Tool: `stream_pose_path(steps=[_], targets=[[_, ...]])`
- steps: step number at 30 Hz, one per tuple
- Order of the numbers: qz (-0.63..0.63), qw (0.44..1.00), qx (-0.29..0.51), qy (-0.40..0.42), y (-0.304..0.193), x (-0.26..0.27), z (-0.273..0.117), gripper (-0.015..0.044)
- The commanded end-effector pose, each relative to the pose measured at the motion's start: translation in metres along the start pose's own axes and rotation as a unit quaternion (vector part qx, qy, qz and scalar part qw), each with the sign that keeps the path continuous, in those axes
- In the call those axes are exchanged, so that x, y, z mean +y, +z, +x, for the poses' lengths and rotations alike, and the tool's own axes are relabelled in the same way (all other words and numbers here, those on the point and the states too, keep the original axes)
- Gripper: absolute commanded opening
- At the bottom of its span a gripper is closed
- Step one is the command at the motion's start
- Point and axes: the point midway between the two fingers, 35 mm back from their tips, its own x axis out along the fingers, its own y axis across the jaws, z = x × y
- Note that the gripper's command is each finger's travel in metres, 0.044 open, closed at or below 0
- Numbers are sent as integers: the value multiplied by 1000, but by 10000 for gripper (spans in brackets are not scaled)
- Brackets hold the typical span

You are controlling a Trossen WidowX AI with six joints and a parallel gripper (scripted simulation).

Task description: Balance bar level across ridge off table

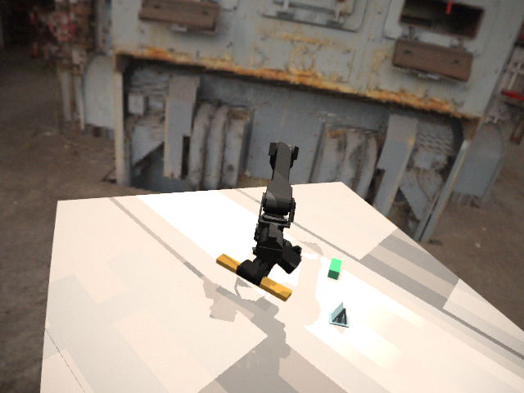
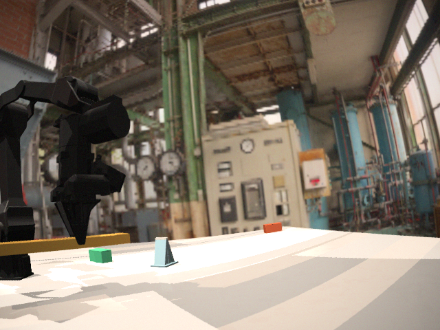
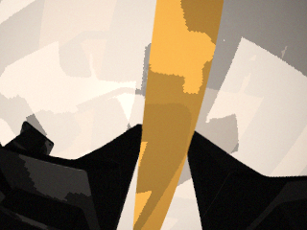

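From here I see a pale, patchily shadowed tabletop (image 1: 147, 338) (image 2: 284, 302) (image 3: 106, 29) carrying a green block (image 1: 334, 268) (image 2: 100, 255), a light-blue wedge-shaped ridge (image 1: 339, 316) (image 2: 161, 252) (dainty thing) and an orange-red block (image 2: 272, 227).

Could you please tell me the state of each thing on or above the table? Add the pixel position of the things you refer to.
Long yellow bar (image 1: 277, 288) (image 2: 110, 238) (image 3: 178, 48): held in the jaws, lifted off the table.
Pale blue wedge-shaped ridge (image 1: 337, 314) (image 2: 161, 251): upright, bearing nothing.
Green block (image 1: 334, 268) (image 2: 100, 255): resting on the table.
Orange-red block (image 2: 272, 227): resting on the table.

Behind my table (image 1: 160, 338) (image 2: 284, 302): rusty grey machinery (image 1: 291, 127), beige control cabinet (image 2: 256, 177), green columns (image 2: 188, 117), tall windows (image 2: 423, 92) right.
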Motion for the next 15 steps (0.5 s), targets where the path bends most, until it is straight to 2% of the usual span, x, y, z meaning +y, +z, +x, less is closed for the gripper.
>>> stream_pose_path(steps=[1,15], targets=[[2,1000,-5,-4,1,0,-14,0],[1,1000,-5,-4,0,5,-41,0]])
